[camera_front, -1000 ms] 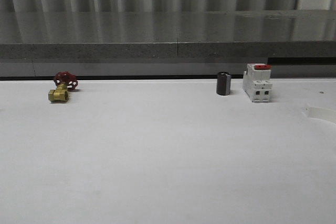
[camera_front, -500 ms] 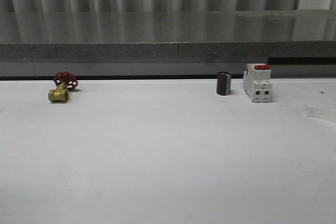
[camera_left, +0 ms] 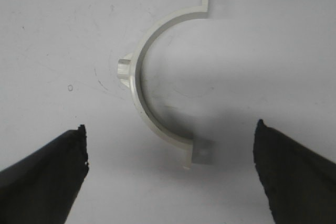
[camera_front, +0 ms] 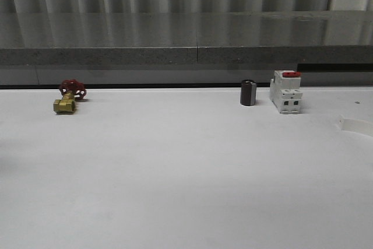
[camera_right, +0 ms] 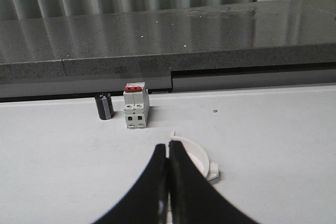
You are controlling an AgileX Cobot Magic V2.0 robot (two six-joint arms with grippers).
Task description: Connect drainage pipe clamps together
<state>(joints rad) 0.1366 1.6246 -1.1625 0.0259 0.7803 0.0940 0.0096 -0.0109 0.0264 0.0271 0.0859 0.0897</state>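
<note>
One white half-ring drainage pipe clamp (camera_left: pixel 137 90) lies flat on the white table in the left wrist view, with a side lug and a tab at each end. My left gripper (camera_left: pixel 170 129) hangs over it, open wide, its dark fingertips (camera_left: pixel 79 140) far apart on either side of the clamp's lower end. The other clamp (camera_right: pixel 194 150) lies on the table just beyond my right gripper (camera_right: pixel 168 146), which is shut, its fingers covering part of the ring. In the front view this clamp (camera_front: pixel 355 125) peeks in at the right edge.
A brass valve with a red handwheel (camera_front: pixel 69 97) sits at the back left. A black cylinder (camera_front: pixel 248 93) and a white breaker with a red top (camera_front: pixel 286 91) stand at the back right. A grey stone ledge (camera_front: pixel 186 56) runs behind the table.
</note>
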